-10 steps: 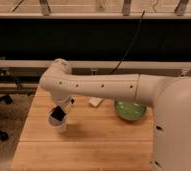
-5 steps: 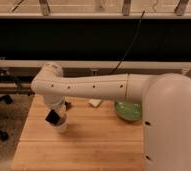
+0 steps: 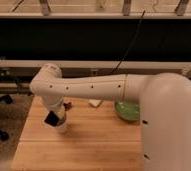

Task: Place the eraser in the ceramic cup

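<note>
A wooden counter [image 3: 99,145] stands before a dark wall with a pale rail. The white arm reaches left across it, and the gripper [image 3: 58,116] hangs just over the ceramic cup [image 3: 61,125] near the left edge. The black eraser [image 3: 52,119] tilts at the cup's rim, under the gripper; I cannot tell whether it is clamped. A green bowl [image 3: 126,111] sits to the right.

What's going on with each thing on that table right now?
Eraser: tilted at the cup's mouth, partly in.
Ceramic cup: upright on the table.
Green bowl: upright, partly behind the arm.
End effector: low over the cup, at the eraser.
Small white block: lying flat.
</note>
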Controlling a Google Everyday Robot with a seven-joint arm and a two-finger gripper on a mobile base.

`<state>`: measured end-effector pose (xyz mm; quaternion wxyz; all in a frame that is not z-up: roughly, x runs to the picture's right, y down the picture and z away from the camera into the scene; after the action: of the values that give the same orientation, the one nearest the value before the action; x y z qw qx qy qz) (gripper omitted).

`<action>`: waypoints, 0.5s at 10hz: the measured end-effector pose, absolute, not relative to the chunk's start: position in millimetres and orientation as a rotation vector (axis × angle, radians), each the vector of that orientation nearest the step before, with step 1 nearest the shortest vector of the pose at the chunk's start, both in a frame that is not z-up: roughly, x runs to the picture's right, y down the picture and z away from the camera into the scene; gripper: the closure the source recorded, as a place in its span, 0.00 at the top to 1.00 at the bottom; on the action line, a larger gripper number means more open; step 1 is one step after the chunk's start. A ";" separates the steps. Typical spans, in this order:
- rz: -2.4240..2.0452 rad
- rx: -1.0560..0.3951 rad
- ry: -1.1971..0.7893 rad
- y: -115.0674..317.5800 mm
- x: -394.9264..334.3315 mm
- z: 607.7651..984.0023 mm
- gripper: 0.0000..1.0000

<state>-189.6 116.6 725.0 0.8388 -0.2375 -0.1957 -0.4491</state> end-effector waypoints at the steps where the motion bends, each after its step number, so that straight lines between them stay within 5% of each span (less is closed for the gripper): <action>1: -0.949 -0.499 -0.410 113.2 -185.4 728.0 0.31; 5: -0.948 -0.494 -0.411 111.0 -182.6 730.4 0.71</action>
<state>-182.6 111.0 730.4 0.8405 -0.2338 -0.1944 -0.4484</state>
